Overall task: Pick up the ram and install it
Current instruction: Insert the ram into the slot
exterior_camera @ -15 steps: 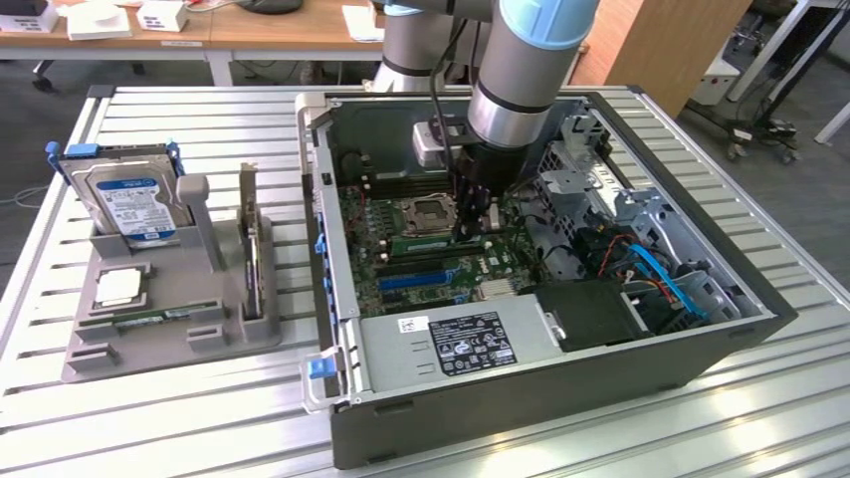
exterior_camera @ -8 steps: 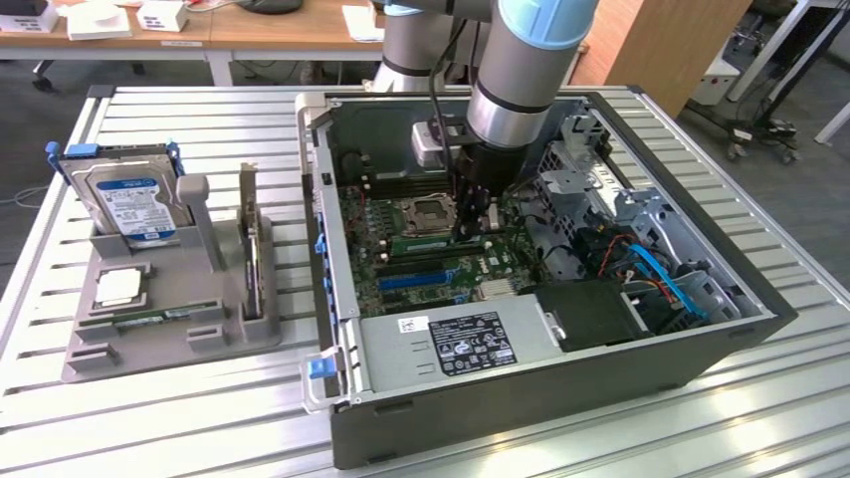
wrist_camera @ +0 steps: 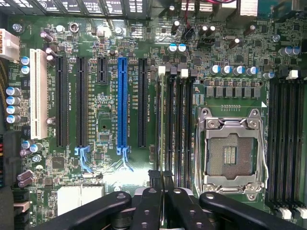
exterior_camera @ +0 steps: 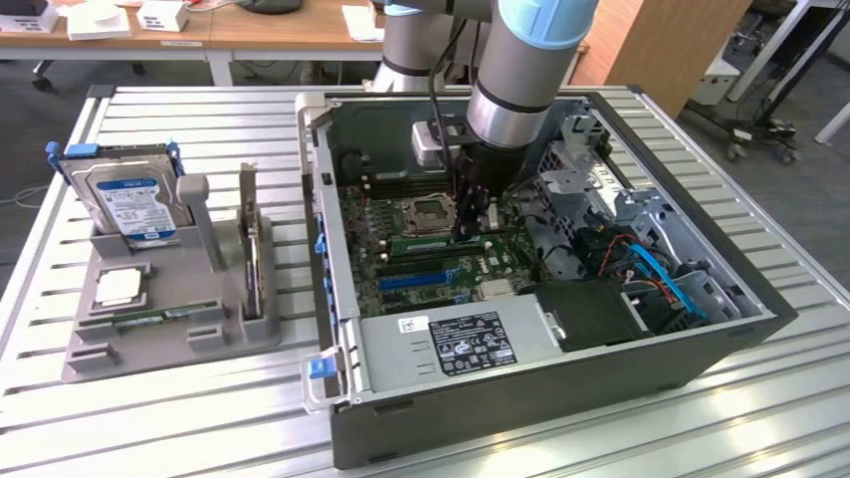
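Exterior view: a slatted metal desk point(exterior_camera: 199, 418) carries an open computer case point(exterior_camera: 531, 428) on the exterior view's right, lying on its side with the cover off. The robot arm point(exterior_camera: 525, 90) reaches from the far side down into the case. Inside the case, a silver power supply point(exterior_camera: 452, 344) sits along the near wall, a green motherboard point(exterior_camera: 385, 214) covers the floor behind it, and blue cables point(exterior_camera: 664, 279) lie in the bay at the exterior view's right.

On the exterior view's left, close beside the case, a grey holder point(exterior_camera: 159, 349) rests on the desk. It holds a blue-labelled hard drive point(exterior_camera: 133, 204) standing on edge at its far end and a dark expansion card point(exterior_camera: 249, 239) upright along its right side. A small pale square part point(exterior_camera: 117, 289) and a second green stick point(exterior_camera: 166, 317) lie flat near its front.

The claw point(exterior_camera: 475, 224) is low over the motherboard, between the processor socket point(exterior_camera: 432, 211) and the blue slot point(exterior_camera: 412, 281).

In the wrist view, the claw point(wrist_camera: 161, 189) is pinched narrow on the ram point(wrist_camera: 160, 124). The ram shows edge-on as a thin green line along the memory slot nearest the blue slot point(wrist_camera: 122, 103), with the processor socket point(wrist_camera: 232, 153) on its other side. Whether the ram is fully seated cannot be told.
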`<state>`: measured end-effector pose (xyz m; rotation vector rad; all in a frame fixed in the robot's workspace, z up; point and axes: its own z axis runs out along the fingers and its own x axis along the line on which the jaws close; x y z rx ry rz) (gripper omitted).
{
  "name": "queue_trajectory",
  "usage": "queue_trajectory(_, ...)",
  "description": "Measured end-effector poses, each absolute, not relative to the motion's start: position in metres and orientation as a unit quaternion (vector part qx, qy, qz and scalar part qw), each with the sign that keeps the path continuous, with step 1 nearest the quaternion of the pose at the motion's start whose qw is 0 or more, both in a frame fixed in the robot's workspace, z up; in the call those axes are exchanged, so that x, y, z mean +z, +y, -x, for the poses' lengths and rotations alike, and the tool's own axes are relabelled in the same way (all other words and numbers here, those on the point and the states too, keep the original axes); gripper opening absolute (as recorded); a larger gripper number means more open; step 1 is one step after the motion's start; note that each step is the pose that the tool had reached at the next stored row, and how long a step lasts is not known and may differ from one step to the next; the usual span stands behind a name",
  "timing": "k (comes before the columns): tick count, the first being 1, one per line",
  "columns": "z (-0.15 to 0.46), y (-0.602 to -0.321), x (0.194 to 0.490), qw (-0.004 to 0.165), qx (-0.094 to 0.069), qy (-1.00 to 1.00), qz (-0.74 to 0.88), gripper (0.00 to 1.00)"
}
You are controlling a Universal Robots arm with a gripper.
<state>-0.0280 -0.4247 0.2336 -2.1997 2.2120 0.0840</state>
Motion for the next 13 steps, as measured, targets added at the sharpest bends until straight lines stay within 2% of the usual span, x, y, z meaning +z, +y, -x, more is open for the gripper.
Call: queue_trajectory(13, 0.028, -0.4247, 0.232, 0.011, 0.027, 0.709, 0.705, 0.11)
